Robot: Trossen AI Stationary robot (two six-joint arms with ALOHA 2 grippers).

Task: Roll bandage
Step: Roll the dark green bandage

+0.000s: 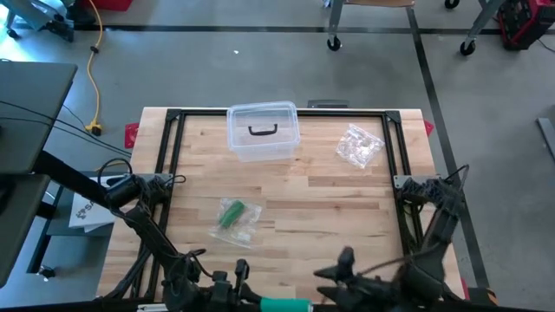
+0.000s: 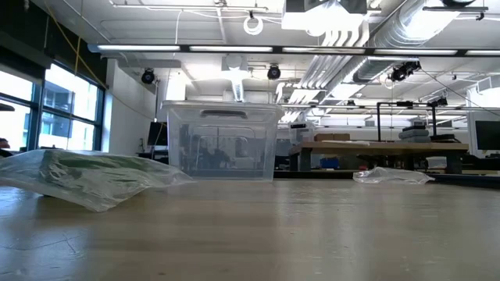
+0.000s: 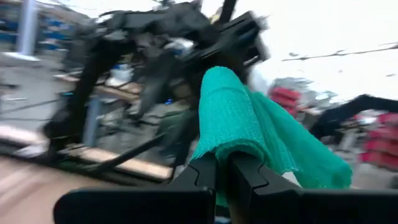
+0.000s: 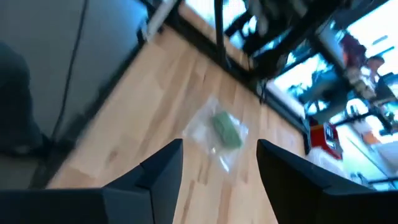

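Bandage [image 3: 249, 124], teal and loosely rolled, is pinched between the closed fingers [image 3: 205, 177] of the left hand [image 3: 224, 174]; in the high view its end [image 1: 284, 304] shows at the near edge of the worktop [image 1: 329, 208], about mid-width. The right hand [image 4: 219, 163] hangs just right of it at that same near edge [image 1: 345, 260], fingers half open and holding nothing. A clear bag [image 1: 236, 221] with a green roll inside lies on the worktop left of centre, near side. A lidded clear bin [image 1: 262, 132] stands at the far edge, mid-width. A second, crumpled clear bag [image 1: 359, 146] lies far right, well apart from the bin.
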